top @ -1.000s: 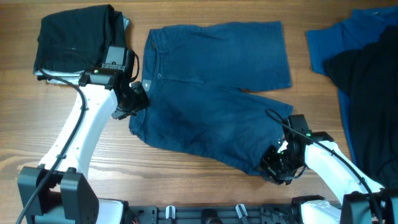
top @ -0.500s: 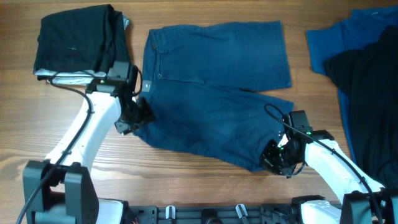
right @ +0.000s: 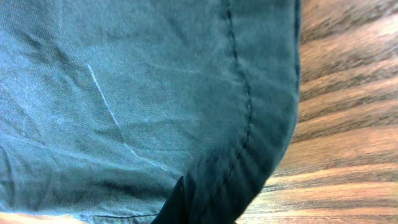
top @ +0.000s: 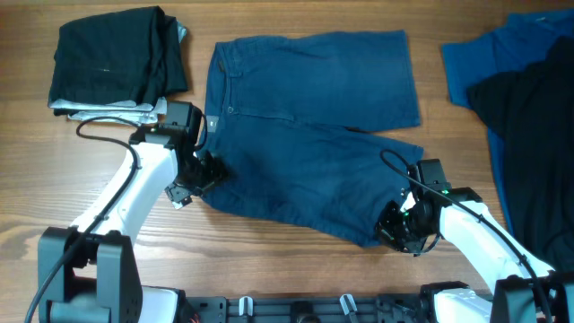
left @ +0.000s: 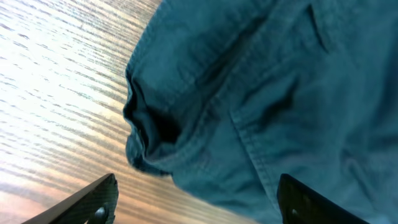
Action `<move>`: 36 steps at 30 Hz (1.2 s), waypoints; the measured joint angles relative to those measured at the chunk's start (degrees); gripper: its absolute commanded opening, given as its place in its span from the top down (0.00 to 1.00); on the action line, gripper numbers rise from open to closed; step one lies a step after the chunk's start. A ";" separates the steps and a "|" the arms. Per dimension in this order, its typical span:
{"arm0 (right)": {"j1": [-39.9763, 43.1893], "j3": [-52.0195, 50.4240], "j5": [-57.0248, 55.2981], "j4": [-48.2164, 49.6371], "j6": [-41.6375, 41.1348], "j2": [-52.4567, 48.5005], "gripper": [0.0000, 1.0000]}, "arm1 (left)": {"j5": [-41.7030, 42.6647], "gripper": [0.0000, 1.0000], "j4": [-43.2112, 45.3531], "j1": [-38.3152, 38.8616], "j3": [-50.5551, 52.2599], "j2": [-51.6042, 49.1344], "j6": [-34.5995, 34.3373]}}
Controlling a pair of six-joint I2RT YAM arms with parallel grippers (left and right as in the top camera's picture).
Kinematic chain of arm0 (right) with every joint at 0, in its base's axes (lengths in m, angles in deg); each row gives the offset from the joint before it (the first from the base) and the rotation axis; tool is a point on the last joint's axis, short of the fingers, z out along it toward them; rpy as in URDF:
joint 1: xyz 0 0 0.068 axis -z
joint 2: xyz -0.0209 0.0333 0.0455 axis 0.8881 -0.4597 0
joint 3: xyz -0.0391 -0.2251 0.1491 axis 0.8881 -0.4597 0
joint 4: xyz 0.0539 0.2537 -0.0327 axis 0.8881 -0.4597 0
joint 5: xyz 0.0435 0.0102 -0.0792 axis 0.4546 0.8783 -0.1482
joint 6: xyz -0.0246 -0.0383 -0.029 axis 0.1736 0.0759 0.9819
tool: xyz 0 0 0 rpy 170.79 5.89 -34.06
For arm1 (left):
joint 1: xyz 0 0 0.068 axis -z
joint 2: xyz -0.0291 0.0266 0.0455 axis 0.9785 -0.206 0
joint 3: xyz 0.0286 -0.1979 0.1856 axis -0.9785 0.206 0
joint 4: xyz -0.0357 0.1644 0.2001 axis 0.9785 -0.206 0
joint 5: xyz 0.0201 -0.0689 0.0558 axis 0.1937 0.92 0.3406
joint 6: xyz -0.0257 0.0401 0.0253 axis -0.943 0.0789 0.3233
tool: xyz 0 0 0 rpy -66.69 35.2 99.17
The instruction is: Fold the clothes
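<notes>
Overhead, the dark blue shorts (top: 309, 135) lie spread on the table (top: 269, 269), waistband to the left. The right hand (top: 401, 229) is clenched on the hem of their lower leg. The left hand (top: 195, 175) is released, its fingers wide over their lower waistband corner. I think it should close deep on both layers first, then both hands lift together.

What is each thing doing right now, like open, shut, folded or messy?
navy shorts: laid out, unfolded, one leg hem pinched.
left gripper: open, at the waistband corner.
right gripper: shut on the navy shorts' leg hem.
black garment: folded, at the far left.
pile of clothes: blue and black, loose, unfolded, at the right.
</notes>
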 measured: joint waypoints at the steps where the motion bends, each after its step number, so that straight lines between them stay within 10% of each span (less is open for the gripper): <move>1: 0.00 0.00 0.00 0.07 0.02 0.00 0.95 | -0.11 0.20 0.87 -0.02 0.74 0.00 -0.35; 9: 0.00 0.04 -0.02 0.94 0.24 0.00 0.96 | -1.33 0.42 5.90 -2.54 6.69 0.00 -2.51; 19: 0.00 0.04 -0.02 1.25 0.42 0.00 0.96 | -1.53 0.25 12.00 -4.31 8.48 0.00 -2.84; 26: 0.00 0.07 -0.02 1.27 0.42 0.00 0.96 | -1.38 0.96 13.60 -4.31 8.52 0.00 -3.08; 36: 0.00 8.94 -3.61 -10.23 3.93 -0.39 0.96 | -0.85 0.96 8.31 -4.31 8.70 2.62 -2.05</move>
